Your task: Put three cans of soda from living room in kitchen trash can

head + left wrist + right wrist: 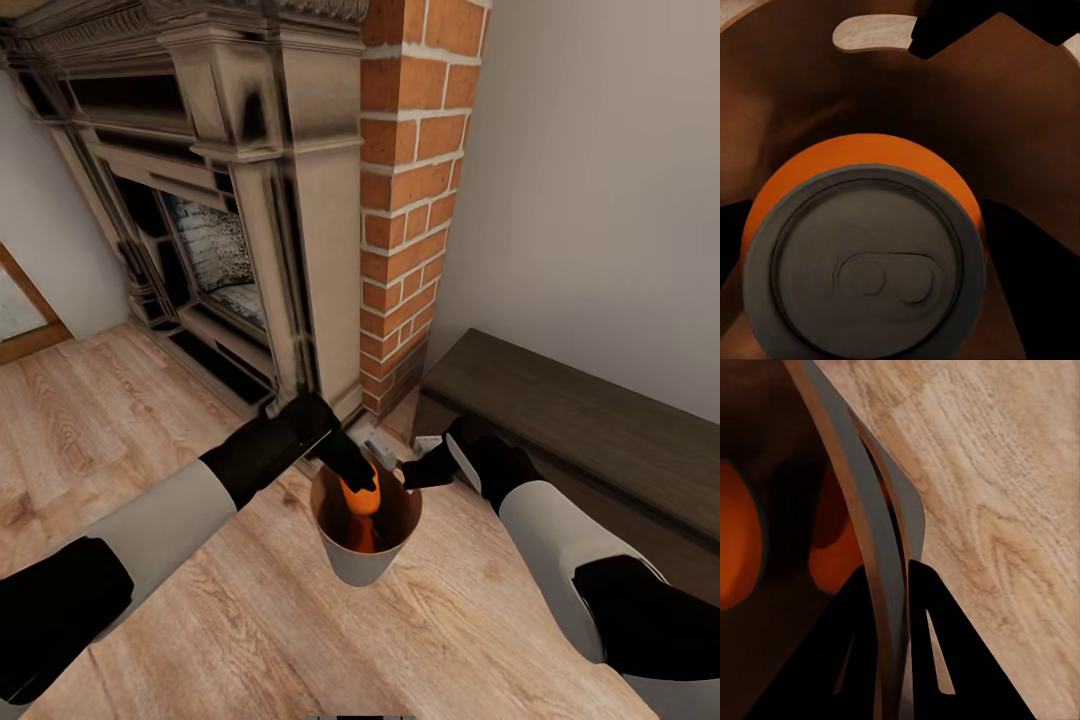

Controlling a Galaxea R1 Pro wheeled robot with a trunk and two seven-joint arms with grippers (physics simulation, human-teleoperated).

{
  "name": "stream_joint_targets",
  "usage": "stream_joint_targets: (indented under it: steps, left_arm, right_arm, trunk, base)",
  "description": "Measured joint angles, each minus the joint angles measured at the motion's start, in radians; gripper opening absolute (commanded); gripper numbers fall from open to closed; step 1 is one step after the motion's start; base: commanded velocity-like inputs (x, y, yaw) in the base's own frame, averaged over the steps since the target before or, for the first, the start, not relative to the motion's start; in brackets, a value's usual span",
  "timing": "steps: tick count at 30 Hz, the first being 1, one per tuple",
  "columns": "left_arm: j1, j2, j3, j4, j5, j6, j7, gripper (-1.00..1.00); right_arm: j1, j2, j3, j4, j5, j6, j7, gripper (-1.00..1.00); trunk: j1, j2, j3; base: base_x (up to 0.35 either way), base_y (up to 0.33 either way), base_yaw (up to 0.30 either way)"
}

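Orange soda cans [360, 500], two, in one tash can [362, 562]; left fingers [352, 462] pinching one, right fingers [889, 660] pinching the rim.

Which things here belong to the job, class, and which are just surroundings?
Job: orange soda can with grey top; round tapered bin, brown inside, pale outside; left gripper; right gripper.
Surroundings: ornate dark fireplace; red brick chimney; dark wooden bench.
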State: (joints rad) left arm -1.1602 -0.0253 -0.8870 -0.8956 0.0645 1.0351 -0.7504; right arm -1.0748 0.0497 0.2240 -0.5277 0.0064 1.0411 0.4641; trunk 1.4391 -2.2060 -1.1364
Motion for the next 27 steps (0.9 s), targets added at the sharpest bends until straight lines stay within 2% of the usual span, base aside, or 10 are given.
stream_joint_targets:
  steps: [8,15,27]
  left_arm:
    - [0.032,-0.001,-0.006,-0.002,-0.004,0.000,0.026,-1.00]
    - [0.036,-0.001,-0.047,0.005,-0.005,0.000,0.044,-1.00]
    - [0.036,-0.002,-0.055,0.006,-0.005,0.000,0.047,-1.00]
  right_arm:
    - [0.000,0.000,-0.001,0.000,0.000,0.000,0.000,-1.00]
    - [0.000,-0.001,0.000,0.000,0.006,-0.001,0.000,-1.00]
    - [0.000,0.000,-0.002,0.000,0.001,0.000,-0.001,-1.00]
  trunk:
    - [0.000,0.000,0.000]
    - [0.000,0.000,0.000]
    - [0.000,0.000,0.000]
  base:
    - [0.000,0.000,0.000]
    - [0.000,0.000,0.000]
    - [0.000,0.000,0.000]
